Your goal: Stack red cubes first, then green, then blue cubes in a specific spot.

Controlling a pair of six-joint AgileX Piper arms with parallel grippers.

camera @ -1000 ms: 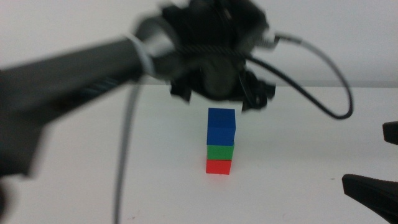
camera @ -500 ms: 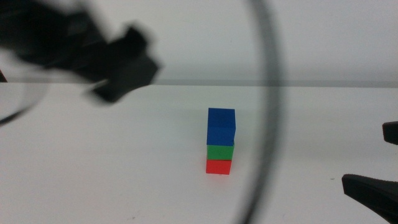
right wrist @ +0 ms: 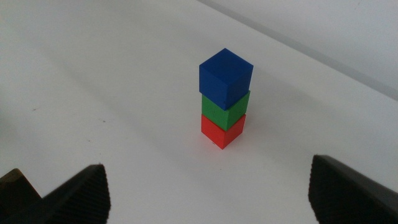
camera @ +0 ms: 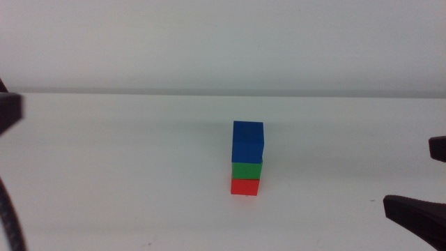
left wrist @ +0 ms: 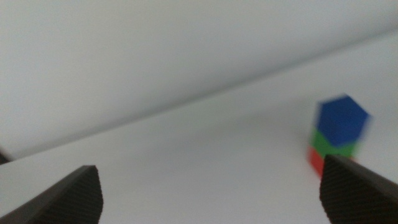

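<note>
A three-cube stack stands at the middle of the white table: the red cube point(camera: 244, 187) at the bottom, the green cube point(camera: 247, 171) on it, the blue cube point(camera: 248, 141) on top, turned slightly. Nothing touches the stack. My left gripper point(left wrist: 211, 199) is open and empty, far left of the stack, whose blue cube point(left wrist: 342, 121) shows blurred beside one jaw. My right gripper point(right wrist: 211, 196) is open too, empty, and faces the stack from a distance, with blue cube point(right wrist: 226, 78), green cube point(right wrist: 225, 111) and red cube point(right wrist: 222, 130) all in sight.
Bare white tabletop point(camera: 139, 181) surrounds the stack. A dark part of the left arm point(camera: 8, 115) and its cable point(camera: 10, 216) show at the left edge. The right gripper point(camera: 428, 181) sits at the right edge.
The left arm, which hung over the stack a second ago, has swung away to the left and nearly left the middle view. Stack and right gripper have not moved.
</note>
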